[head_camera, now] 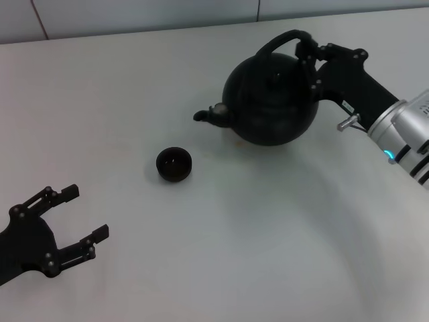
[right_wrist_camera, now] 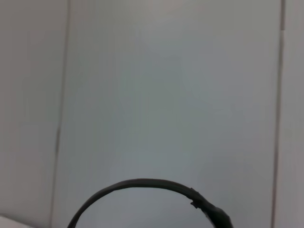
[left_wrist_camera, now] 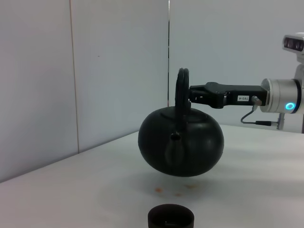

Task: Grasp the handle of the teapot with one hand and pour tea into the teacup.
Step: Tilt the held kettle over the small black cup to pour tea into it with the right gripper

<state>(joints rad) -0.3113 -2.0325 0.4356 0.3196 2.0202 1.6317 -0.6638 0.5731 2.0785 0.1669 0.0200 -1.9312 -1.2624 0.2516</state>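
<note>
The right gripper (head_camera: 310, 55) is clamped on the teapot's (head_camera: 271, 100) handle (head_camera: 278, 41), holding it clear of the table. Tipped here, tea might fall short of the teacup (head_camera: 174, 164). The left gripper (head_camera: 79, 213) idles, spread open.

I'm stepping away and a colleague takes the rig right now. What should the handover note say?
Right gripper: shut on the handle, holding the teapot lifted clear of the table, as the left wrist view shows.
Left gripper: open, idle low at the near left.
Teacup: on the table, in front of and below the spout, which points its way.
Done: handle grasped, pot lifted.
Left: bring the spout over the cup, tilt, pour. No tea stream visible yet.
</note>
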